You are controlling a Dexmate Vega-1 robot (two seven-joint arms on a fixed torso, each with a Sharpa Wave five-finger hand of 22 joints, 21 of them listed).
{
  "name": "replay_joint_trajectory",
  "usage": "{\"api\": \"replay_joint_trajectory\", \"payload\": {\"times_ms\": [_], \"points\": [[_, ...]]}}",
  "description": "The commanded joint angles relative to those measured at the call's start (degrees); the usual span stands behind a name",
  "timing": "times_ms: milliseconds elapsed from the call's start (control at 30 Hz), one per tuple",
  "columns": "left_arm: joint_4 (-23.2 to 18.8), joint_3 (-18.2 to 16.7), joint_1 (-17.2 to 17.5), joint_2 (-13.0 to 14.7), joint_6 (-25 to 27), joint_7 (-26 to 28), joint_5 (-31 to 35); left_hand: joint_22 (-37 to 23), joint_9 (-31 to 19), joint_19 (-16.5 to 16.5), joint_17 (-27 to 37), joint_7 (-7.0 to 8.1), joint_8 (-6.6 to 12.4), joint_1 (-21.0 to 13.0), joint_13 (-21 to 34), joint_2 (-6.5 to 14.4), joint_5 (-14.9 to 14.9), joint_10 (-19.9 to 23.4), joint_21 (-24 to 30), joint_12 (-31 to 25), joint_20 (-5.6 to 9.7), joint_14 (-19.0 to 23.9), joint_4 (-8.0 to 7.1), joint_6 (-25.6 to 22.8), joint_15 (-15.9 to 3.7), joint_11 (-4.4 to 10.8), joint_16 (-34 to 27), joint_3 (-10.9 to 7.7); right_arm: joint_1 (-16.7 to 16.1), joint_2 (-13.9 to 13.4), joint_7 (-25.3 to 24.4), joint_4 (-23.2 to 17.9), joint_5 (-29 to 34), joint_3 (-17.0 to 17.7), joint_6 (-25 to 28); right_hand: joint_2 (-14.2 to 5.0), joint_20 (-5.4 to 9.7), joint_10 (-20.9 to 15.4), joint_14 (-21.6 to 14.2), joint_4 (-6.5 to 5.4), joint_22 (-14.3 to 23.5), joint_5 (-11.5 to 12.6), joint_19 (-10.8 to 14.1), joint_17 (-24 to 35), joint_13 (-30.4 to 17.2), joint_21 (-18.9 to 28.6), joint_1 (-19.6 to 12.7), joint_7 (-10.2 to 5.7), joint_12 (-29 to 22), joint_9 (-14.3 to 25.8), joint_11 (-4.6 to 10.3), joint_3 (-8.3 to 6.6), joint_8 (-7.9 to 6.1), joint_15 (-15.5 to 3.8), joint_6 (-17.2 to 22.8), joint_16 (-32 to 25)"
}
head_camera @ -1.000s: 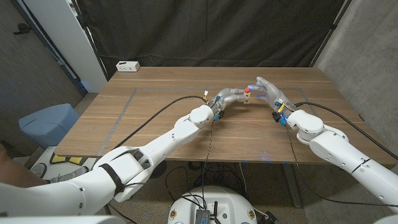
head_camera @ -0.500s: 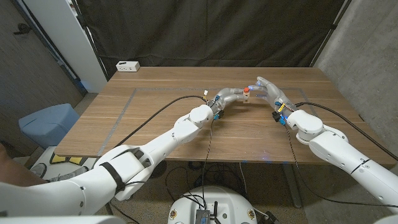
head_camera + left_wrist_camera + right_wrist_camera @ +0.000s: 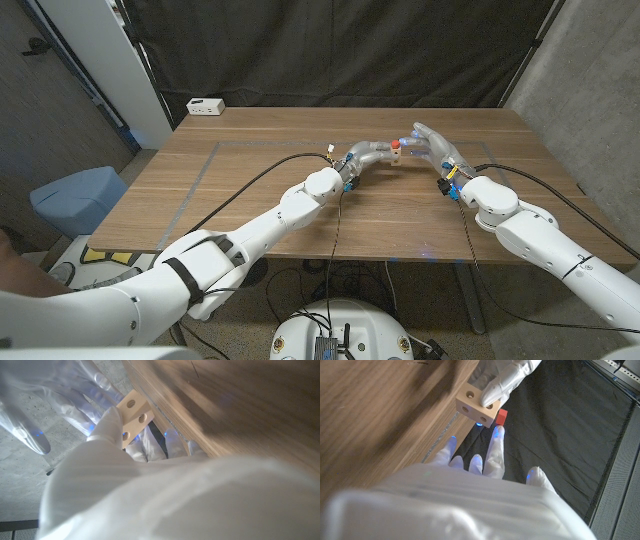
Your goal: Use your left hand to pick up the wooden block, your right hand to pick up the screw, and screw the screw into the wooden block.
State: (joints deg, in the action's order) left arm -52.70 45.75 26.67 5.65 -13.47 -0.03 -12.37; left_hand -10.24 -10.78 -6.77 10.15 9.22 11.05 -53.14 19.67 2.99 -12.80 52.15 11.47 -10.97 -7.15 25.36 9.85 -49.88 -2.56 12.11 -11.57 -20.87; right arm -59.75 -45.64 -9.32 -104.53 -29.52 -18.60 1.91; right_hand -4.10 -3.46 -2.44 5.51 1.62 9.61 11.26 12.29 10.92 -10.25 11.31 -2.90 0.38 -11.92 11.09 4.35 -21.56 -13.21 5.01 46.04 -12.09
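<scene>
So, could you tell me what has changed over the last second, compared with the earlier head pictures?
Nothing has visibly changed. The left hand still holds the wooden block above the far middle of the table, and the right hand is still beside it with a fingertip at the red-headed screw on the block's side. The white box stays at the far left corner.

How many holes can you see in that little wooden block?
3 in the left wrist view: two on one face of the block, one on the next face by the left hand. Faces turned away or covered by fingers may hide more.
</scene>
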Motion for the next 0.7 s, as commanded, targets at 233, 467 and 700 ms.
{"api": "replay_joint_trajectory", "payload": {"times_ms": [233, 467, 700], "points": [[2.37, -0.02, -0.96, -0.79, -0.54, -0.47, -0.22, -0.3, -0.28, 0.16, 0.15, -0.48, 0.28, -0.19, 3.99, 1.29, -0.15, 0.8, 0.34, -1.25, -0.24, 0.48, -0.81, -1.34, -2.98, 0.15, -0.02, -1.33, 0.87, 0.7, 0.31, 0.56, -0.1, -0.57, -0.03, -0.24, 0.05, -1.33, -1.37, 0.31, -0.11, 0.11, 2.7, 0.03, -0.13, 0.83, -0.96, 0.54, -0.13, 0.09, -0.1, -0.67, -0.72, -0.46, 2.44, -0.41], [3.05, -0.01, -1.27, -1.01, -0.75, -0.59, -0.24, -0.3, -0.28, 0.17, 0.16, -0.51, 0.32, -0.2, 3.97, 1.31, -0.15, 0.73, 0.34, -1.21, -0.24, 0.45, -0.81, -1.44, -2.87, 0.15, -0.02, -1.33, 0.74, 0.73, 0.24, 0.56, -0.15, -0.59, -0.07, -0.25, 0.46, -1.83, -1.92, 0.38, -0.13, 0.09, 3.33, 0.05, -0.14, 0.79, -0.99, 0.77, -0.13, 0.09, -0.14, -0.73, -0.72, -0.69, 3.01, -0.5], [3.96, -0.02, -1.65, -1.33, -1.11, -0.82, -0.33, -0.3, -0.28, 0.15, 0.17, -0.55, 0.28, -0.16, 3.98, 1.3, -0.14, 0.78, 0.35, -1.23, -0.28, 0.43, -0.84, -1.35, -2.9, 0.15, -0.02, -1.3, 0.57, 0.68, 0.07, 0.33, -0.4, -0.51, 0.27, -0.3, 0.67, -2.58, -2.4, 0.44, -0.15, 0.07, 3.78, 0.07, -0.13, 0.67, -1.03, 1.01, -0.2, 0.08, -0.03, -0.82, -0.88, -0.98, 4.04, -0.54]]}}
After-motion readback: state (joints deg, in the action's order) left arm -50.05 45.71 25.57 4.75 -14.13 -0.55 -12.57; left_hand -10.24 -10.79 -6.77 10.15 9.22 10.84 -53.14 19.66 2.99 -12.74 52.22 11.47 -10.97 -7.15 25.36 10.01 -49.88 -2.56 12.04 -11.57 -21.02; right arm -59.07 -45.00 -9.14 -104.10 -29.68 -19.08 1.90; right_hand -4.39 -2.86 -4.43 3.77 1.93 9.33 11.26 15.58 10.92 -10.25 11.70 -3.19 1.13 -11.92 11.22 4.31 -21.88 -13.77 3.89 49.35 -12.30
